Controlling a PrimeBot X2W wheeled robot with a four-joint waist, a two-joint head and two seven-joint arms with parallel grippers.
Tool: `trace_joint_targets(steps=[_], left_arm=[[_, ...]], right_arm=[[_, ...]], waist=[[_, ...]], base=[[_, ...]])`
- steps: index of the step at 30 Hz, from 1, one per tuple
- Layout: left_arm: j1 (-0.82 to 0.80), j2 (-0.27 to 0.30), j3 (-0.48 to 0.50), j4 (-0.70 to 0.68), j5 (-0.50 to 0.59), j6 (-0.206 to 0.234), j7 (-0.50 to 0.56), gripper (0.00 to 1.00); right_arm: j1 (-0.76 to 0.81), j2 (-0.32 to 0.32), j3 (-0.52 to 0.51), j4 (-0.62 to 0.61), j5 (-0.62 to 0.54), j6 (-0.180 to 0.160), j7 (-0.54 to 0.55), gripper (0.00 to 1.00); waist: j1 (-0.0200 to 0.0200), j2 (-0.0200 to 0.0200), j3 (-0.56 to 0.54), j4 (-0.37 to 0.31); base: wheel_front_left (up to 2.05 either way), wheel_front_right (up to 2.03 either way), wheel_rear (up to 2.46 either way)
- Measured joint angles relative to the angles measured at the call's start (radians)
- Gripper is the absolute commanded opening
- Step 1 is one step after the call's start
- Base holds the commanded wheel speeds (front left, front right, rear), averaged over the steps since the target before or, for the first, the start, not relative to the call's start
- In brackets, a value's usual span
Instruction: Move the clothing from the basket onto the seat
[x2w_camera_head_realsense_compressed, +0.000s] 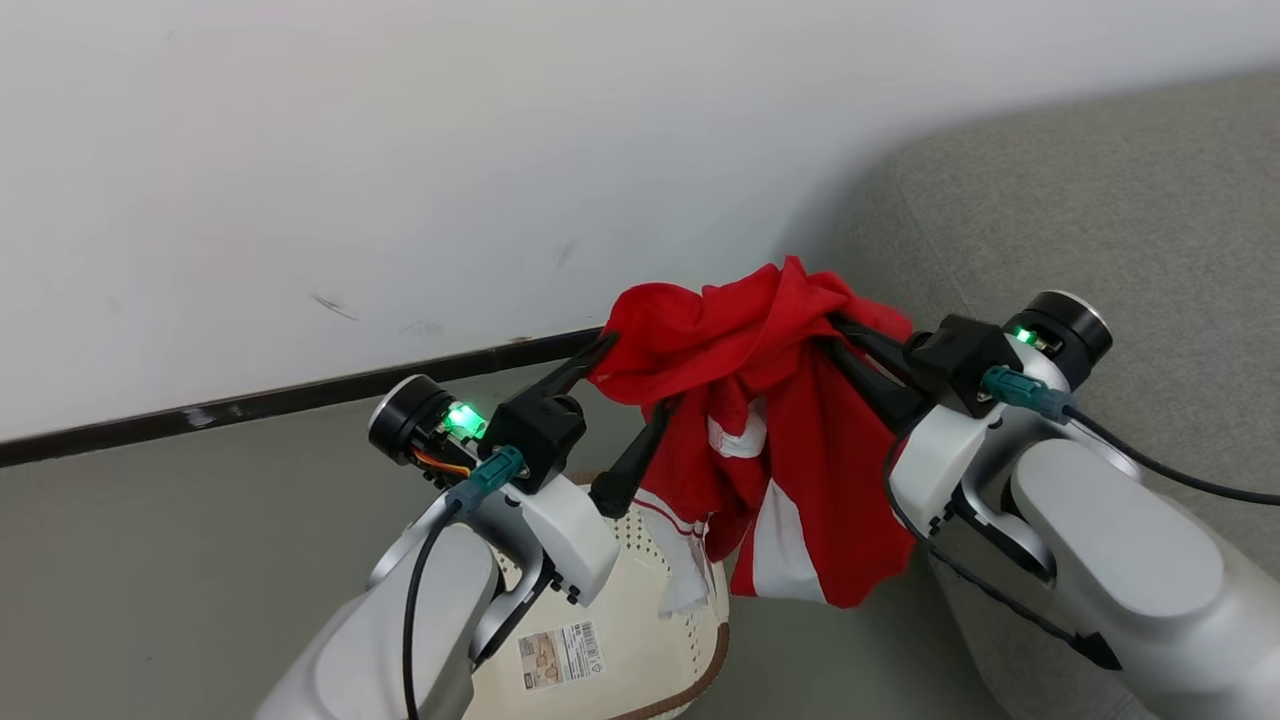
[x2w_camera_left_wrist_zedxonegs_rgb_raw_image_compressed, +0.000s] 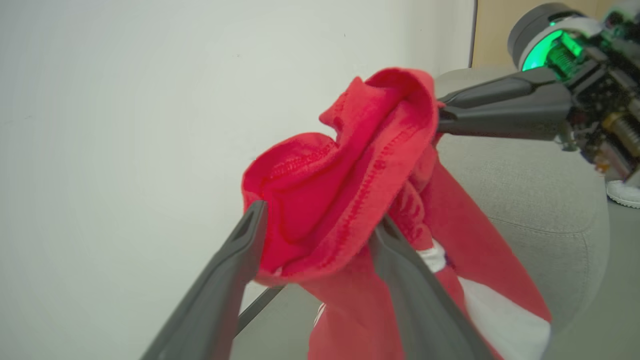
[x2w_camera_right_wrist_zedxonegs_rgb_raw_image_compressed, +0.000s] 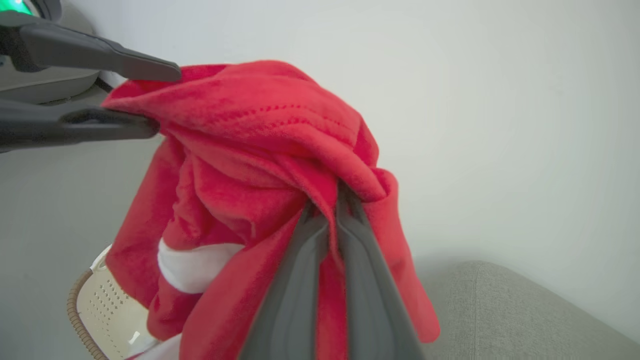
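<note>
Jaws: left gripper opened wide round a bunch of clothing, right gripper pinched tight on a fold | held high over basket, likely for swinging across to seat

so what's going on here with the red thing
The robot holds the red clothing up in the air with the right gripper, which pinches a bunch of fabric near its top; the left gripper is open around the fabric. It hangs above the basket on the floor, beside the grey seat, not yet laid on it.

Soft matt cloth clothing; perf. plastic basket
</note>
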Motion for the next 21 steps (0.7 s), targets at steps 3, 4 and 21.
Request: trace_joint_targets(steps=[3,4,21], left_arm=[[0.011,0.002,0.003,-0.001,0.000,-0.001,-0.009,1.00],[0.014,0.002,0.005,-0.001,0.000,-0.001,-0.010,1.00],[0.086,0.056,0.023,-0.004,-0.011,-0.002,-0.059,1.00]], right_arm=[[0.000,-0.002,-0.017,0.001,0.007,0.000,0.000,0.00],[0.000,-0.002,-0.025,0.001,0.007,0.000,-0.002,0.00],[0.048,-0.097,-0.164,0.013,0.007,0.000,-0.008,0.00]], waist=[[0.0000,0.0000,-0.001,-0.007],[-0.0001,0.0000,-0.001,-0.009],[0.0000,0.0000,-0.019,-0.038]], base=[[0.00,0.00,0.00],[0.00,0.00,0.00],[0.00,0.00,0.00]])
